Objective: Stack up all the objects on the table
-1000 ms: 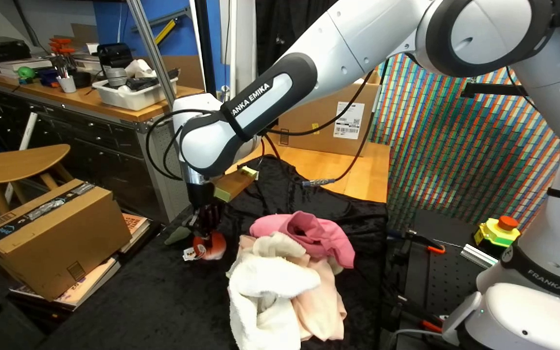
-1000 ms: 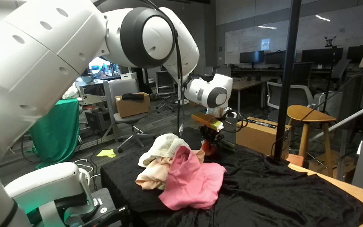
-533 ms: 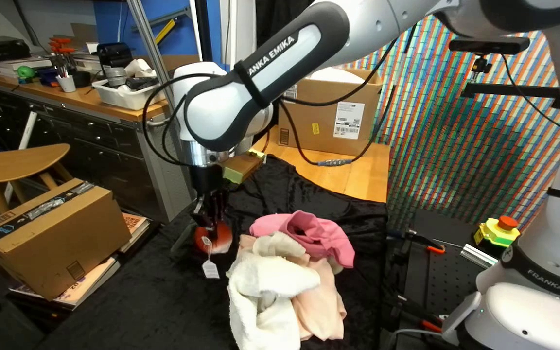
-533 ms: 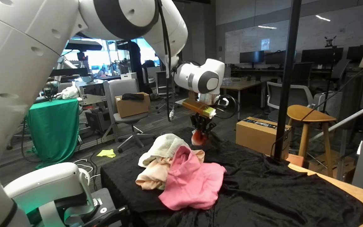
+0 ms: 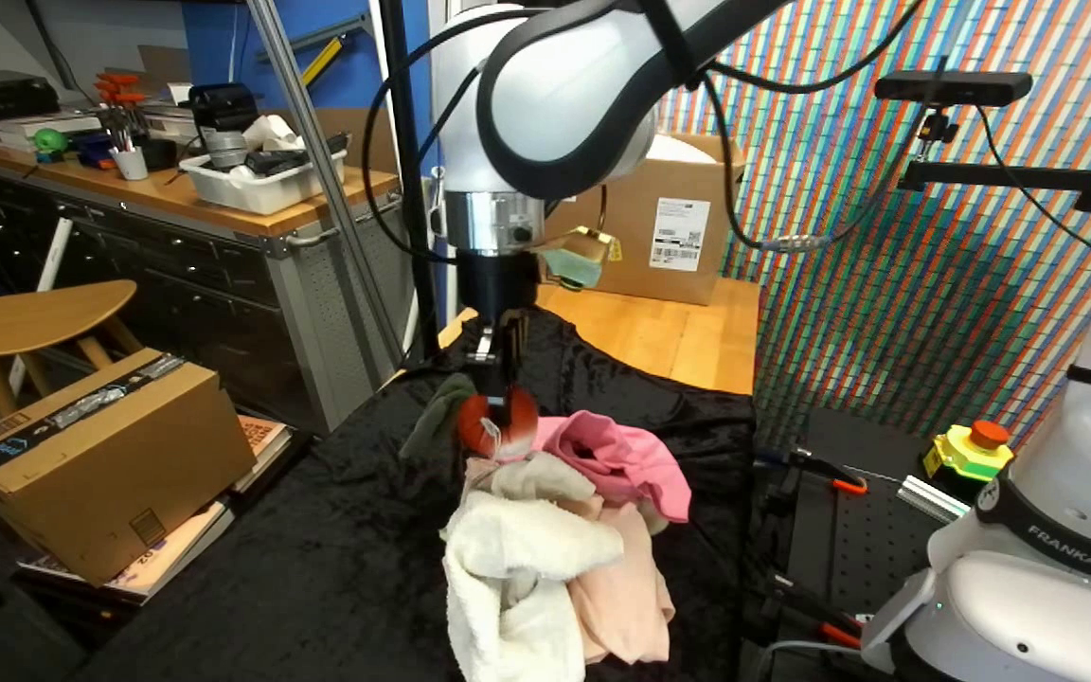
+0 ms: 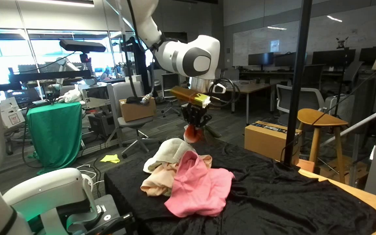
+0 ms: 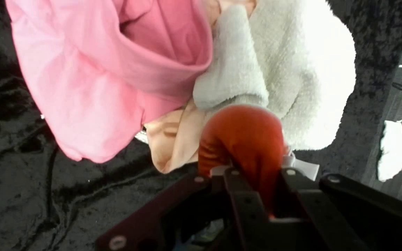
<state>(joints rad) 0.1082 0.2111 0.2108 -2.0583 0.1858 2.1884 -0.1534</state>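
Note:
My gripper (image 5: 500, 396) is shut on an orange-red soft toy (image 5: 519, 423) with a dark green part (image 5: 438, 417) and a white tag (image 7: 307, 168). In the wrist view the fingers (image 7: 257, 174) press the toy (image 7: 246, 136) from both sides. The gripper (image 6: 195, 122) holds it above the table, beside and behind the cloth pile in an exterior view. The pile has a pink cloth (image 6: 201, 192), a white fleecy cloth (image 6: 168, 151) and a peach cloth (image 6: 158, 182). In the wrist view the toy covers part of the peach cloth (image 7: 173, 139) and white cloth (image 7: 302, 69).
A black velvet cloth (image 5: 318, 568) covers most of the table. A large cardboard box (image 5: 635, 232) stands at the table's back end. A black pole (image 6: 295, 81) rises beside the table. Another cardboard box (image 6: 268, 140) stands off the table.
My gripper has lifted the orange-red toy off the table and carried it up and toward the cloth pile. The tag swings below the toy midway. The pile has not moved.

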